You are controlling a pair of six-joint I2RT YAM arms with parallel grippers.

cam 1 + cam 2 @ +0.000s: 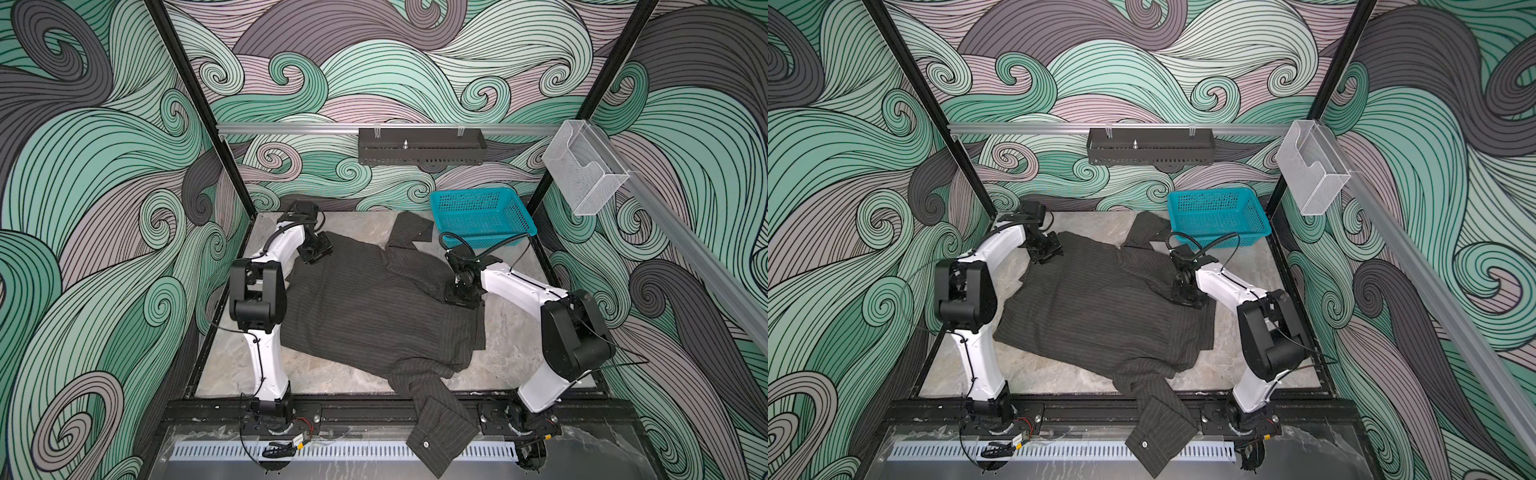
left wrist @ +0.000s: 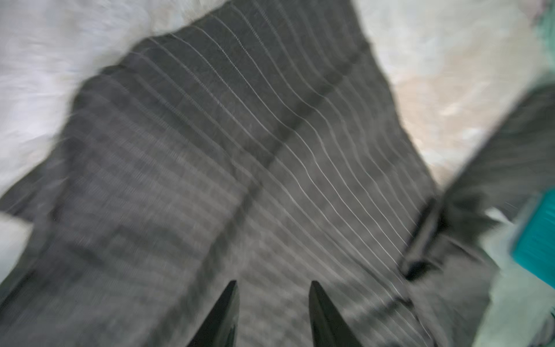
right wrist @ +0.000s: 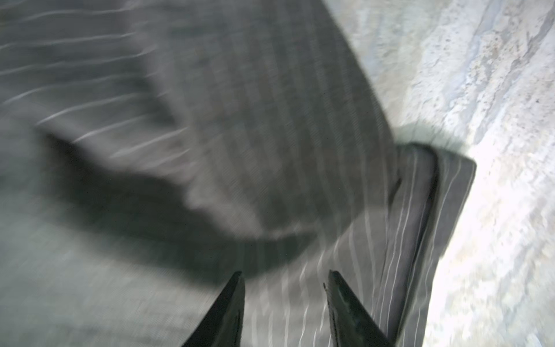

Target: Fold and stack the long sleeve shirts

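Long sleeve shirt (image 1: 374, 307) sprawls across the tabletop (image 1: 328, 374), collar toward the teal basket (image 1: 482, 216), its sleeve-to-sleeve length running far to near. Left end effector (image 1: 314, 249) and right end effector (image 1: 461, 295) sit low over it, fingers apart.

The left arm (image 1: 268, 365) and right arm (image 1: 513, 289) share glossy white link shells, bulky black joint housings and thin black cables.

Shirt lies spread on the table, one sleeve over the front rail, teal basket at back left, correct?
No: the teal basket sits at back right, as both top views show. The shirt is spread on the table, one sleeve over the front rail.
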